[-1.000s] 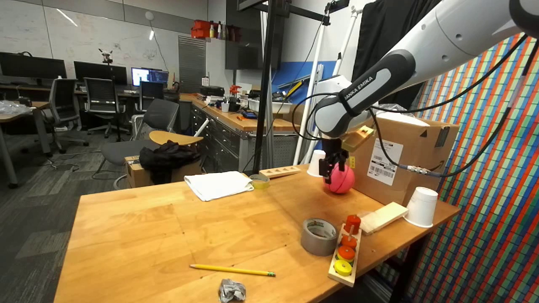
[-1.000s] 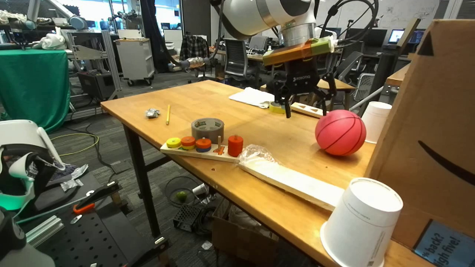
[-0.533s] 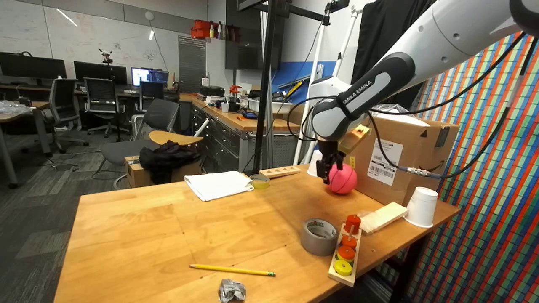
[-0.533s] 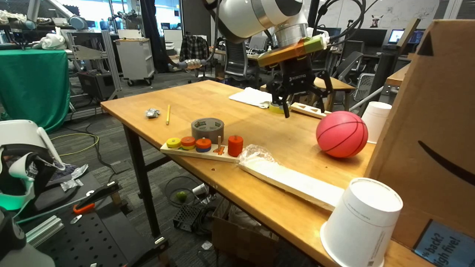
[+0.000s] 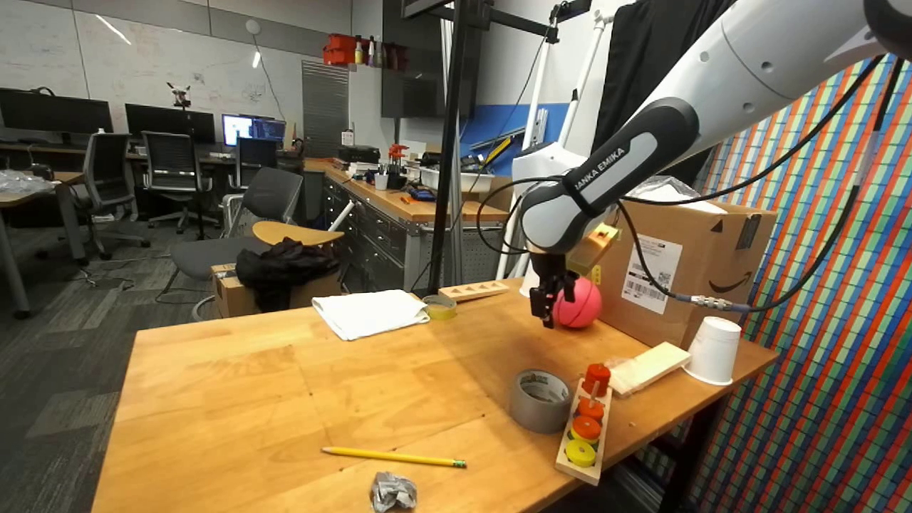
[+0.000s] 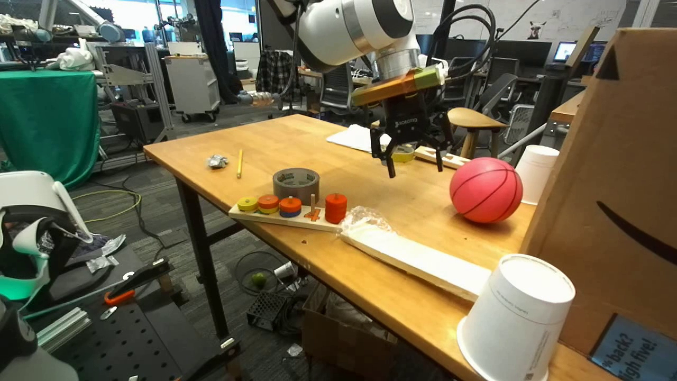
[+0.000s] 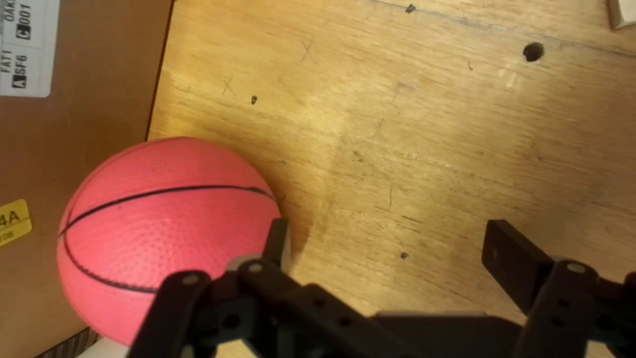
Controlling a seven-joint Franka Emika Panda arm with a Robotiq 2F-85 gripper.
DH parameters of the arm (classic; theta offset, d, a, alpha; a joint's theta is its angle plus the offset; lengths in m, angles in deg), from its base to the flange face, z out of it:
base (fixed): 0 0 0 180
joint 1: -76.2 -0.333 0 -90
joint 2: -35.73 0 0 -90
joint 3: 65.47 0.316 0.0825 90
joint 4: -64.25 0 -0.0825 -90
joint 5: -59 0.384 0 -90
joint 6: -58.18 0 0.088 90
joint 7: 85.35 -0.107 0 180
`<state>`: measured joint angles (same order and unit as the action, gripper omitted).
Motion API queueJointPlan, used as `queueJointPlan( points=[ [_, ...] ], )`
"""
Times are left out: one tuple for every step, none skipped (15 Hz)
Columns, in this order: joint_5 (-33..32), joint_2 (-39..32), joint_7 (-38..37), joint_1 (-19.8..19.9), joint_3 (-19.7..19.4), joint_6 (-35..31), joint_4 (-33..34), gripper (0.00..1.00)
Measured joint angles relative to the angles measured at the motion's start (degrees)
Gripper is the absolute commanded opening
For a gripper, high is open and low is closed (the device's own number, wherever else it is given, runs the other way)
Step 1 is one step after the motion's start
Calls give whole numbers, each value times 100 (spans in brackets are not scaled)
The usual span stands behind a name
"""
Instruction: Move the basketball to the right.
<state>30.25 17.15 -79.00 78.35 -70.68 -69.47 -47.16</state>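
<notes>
The basketball is a pinkish-red ball with dark seam lines, resting on the wooden table near the cardboard box; it shows in both exterior views [image 5: 583,306] [image 6: 486,190]. In the wrist view the basketball [image 7: 164,223] lies at the left, partly hidden by the gripper's left finger. My gripper [image 6: 415,173] is open and empty above the table, beside the ball and apart from it in that exterior view. In the wrist view the gripper [image 7: 387,223] has its jaws wide apart, with only bare wood between them.
The cardboard box [image 5: 684,263] stands close behind the ball. A white cup [image 6: 535,166] is near the ball, and another white cup [image 6: 515,317] is at the table's end. A grey tape roll [image 6: 296,185], peg toy [image 6: 285,218] and wooden plank [image 6: 418,262] lie along the edge.
My gripper has moved left and slightly down in the exterior views, away from the basketball, staying open. The basketball has shifted only very slightly back and forth.
</notes>
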Motion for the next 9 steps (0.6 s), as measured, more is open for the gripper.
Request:
queueJointPlan(
  points=[
    [-40,-1,-35,-2,-7,0,-28,100],
    [-81,-1,-64,-1,-26,0,-48,100],
    [-137,-1,-94,1,-53,0,-68,100],
    [-177,-2,-110,3,-79,0,-87,100],
    [-204,-1,-110,6,-97,0,-102,100],
    [-227,-1,-92,5,-97,-1,-115,100],
    [-255,3,-52,-2,-84,-6,-133,100],
    [-285,9,-2,-17,-60,-17,-152,100],
    [-338,14,44,-45,-26,-28,-162,100]
  ],
)
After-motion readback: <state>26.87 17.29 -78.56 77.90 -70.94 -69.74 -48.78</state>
